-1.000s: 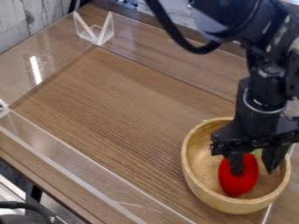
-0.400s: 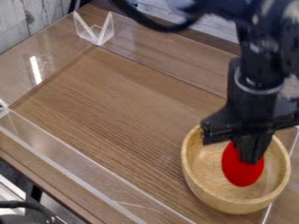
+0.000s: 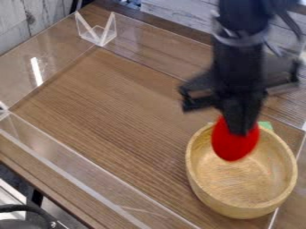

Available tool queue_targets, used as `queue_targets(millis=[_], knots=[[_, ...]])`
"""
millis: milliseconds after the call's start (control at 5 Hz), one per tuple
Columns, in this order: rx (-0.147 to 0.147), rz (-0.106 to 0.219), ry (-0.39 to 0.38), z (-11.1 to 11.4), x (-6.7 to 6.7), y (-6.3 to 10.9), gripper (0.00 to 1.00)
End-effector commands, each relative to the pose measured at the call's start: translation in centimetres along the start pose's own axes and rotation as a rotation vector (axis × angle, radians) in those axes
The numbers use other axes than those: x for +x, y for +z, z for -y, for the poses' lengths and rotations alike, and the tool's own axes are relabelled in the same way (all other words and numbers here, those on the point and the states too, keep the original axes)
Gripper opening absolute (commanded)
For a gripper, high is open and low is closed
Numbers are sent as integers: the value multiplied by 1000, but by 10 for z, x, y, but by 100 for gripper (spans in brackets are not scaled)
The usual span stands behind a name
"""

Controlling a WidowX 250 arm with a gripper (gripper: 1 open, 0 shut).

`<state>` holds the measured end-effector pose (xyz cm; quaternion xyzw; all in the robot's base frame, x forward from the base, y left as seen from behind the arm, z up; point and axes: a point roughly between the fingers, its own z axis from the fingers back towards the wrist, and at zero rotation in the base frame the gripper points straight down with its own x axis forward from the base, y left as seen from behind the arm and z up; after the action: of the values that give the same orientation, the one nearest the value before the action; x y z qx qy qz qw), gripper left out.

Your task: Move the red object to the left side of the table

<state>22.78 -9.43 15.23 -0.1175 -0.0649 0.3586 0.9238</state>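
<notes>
The red object, a small matte red toy fruit, hangs in the air just above the left rim of the wooden bowl. My gripper comes down on it from above and is shut on its top; the fingers are blurred and partly cover the fruit. The arm stands upright over the right part of the brown wood-grain table. The bowl beneath is empty.
Clear acrylic walls edge the tabletop on the left and front. A small clear acrylic stand sits at the far left corner. The bowl rests near the table's front right.
The gripper closed on the red fruit inside the bowl, then lifted it up and a little to the left, out of the bowl.
</notes>
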Motion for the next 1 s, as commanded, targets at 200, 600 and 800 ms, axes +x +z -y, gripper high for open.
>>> queue_targets(millis=[200,600,800], knots=[[-6,67,72,-27,16,39,0],[55,133,197,-37,28,34,0],[88,156,221,-48,31,40,0]])
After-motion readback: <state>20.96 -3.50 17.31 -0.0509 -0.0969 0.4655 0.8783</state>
